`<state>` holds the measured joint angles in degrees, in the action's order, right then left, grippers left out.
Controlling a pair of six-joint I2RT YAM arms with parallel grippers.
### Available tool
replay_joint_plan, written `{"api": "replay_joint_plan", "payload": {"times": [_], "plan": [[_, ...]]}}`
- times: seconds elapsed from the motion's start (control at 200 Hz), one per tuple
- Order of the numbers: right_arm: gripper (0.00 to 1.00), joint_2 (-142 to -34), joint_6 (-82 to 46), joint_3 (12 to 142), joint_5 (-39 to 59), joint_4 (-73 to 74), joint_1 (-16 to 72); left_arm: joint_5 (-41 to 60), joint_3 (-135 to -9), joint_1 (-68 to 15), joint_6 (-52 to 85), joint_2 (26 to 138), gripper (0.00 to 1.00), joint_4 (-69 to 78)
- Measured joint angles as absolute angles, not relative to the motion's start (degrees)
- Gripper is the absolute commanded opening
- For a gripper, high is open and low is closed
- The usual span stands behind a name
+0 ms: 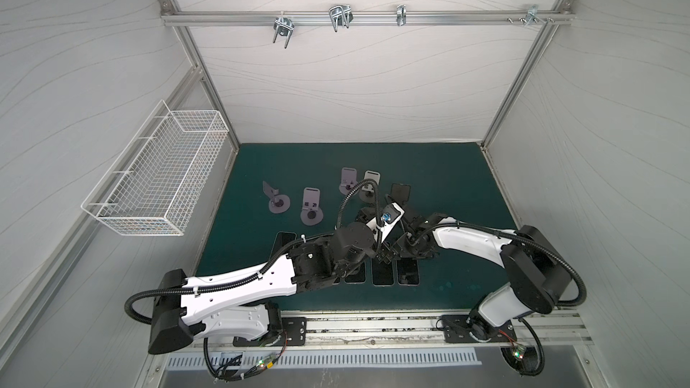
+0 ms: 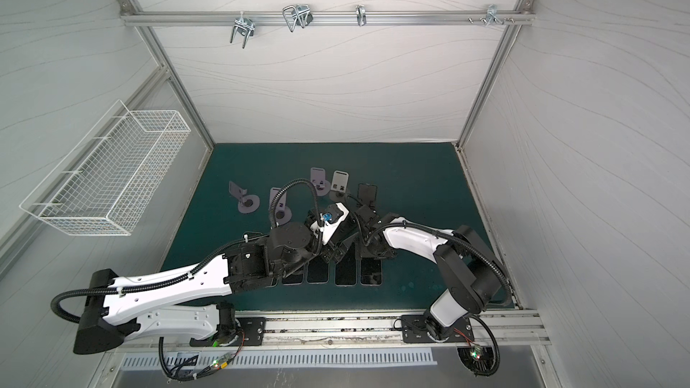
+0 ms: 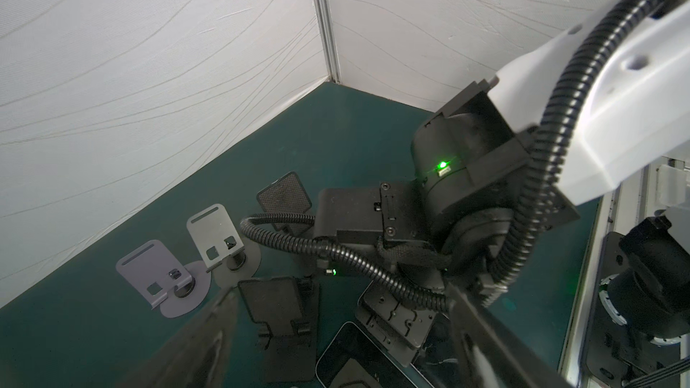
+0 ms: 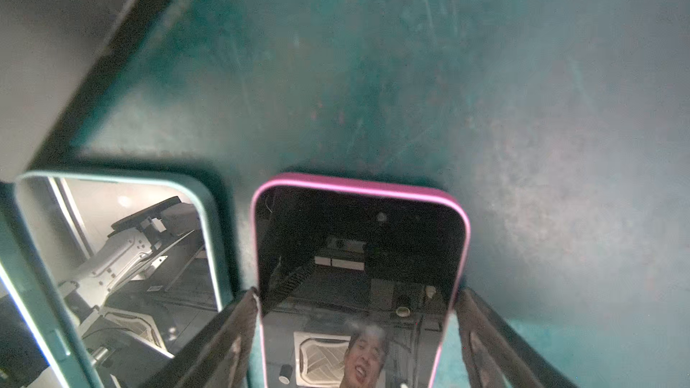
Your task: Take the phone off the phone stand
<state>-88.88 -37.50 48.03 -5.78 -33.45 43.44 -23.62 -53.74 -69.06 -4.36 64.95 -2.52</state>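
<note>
This looks like the release step: the phone [image 4: 358, 274] lies flat on the table [image 4: 373, 69], right jaws parted astride it, left jaws wide apart, so next lift straight clear.

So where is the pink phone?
In the right wrist view the pink phone lies flat on the green mat between the jaws of the right gripper, with a teal-cased phone close beside it.

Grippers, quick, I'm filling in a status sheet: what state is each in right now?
Left gripper: open, empty.
Right gripper: open, straddling the pink-cased phone lying flat on the mat.
</note>
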Motion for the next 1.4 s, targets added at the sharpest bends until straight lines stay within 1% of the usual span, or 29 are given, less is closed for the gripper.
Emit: {"api": "replay_joint_plan", "payload": {"times": [0.055, 0.095, 0.115, 0.195, 0.355, 0.49, 0.71, 0.835, 0.975, 1.055, 1.16, 1.26, 1.4], "plan": [[0.87, -88.6, -37.5, 47.8, -5.8, -33.5, 43.4, -23.9, -53.7, -69.1, -4.4, 64.8, 0.89, -2.5], [0.89, -88.1, -37.5, 47.6, -5.8, -33.5, 43.4, -24.3, -53.6, -69.1, -4.6, 64.6, 0.89, -2.4], [0.92, -87.9, -37.5, 47.6, -5.8, -33.6, 43.4, -24.5, -53.5, -69.1, -4.8, 64.5, 0.89, -2.4], [0.96, -86.3, -37.6, 47.2, -6.1, -34.0, 43.4, -25.8, -53.1, -69.1, -5.8, 63.8, 0.9, -2.4], [0.99, -80.6, -37.6, 46.9, -6.9, -35.3, 43.4, -29.1, -52.1, -69.0, -9.4, 62.2, 0.9, -1.6], [0.99, -75.0, -37.5, 47.0, -7.3, -37.3, 43.4, -31.1, -50.7, -67.1, -12.1, 58.7, 0.9, -0.9], [0.99, -67.2, -35.3, 50.4, -10.7, -43.2, 43.3, -35.2, -47.5, -56.3, -12.3, 49.2, 0.9, 0.2], [0.99, -61.0, -31.7, 50.9, -14.1, -41.8, 41.0, -39.5, -44.4, -47.8, -9.7, 44.1, 0.9, 0.4], [0.99, -55.1, -26.5, 48.0, -18.2, -33.2, 33.8, -45.2, -36.0, -36.1, -3.4, 38.1, 0.9, 1.1], [0.99, -53.7, -22.5, 43.8, -20.1, -23.6, 29.1, -48.7, -29.6, -30.2, 0.9, 35.5, 0.89, 1.3], [0.99, -55.0, -16.5, 35.9, -20.5, -8.2, 23.4, -50.6, -22.0, -23.6, 5.3, 35.0, 0.89, 2.9], [0.98, -59.7, -12.2, 31.0, -18.7, 1.7, 17.1, -50.5, -17.3, -18.7, 7.7, 38.6, 0.9, 5.3], [0.98, -65.6, -9.9, 28.8, -17.0, 11.4, 9.5, -48.8, -16.8, -13.6, 8.7, 48.2, 0.9, 10.3]]}}
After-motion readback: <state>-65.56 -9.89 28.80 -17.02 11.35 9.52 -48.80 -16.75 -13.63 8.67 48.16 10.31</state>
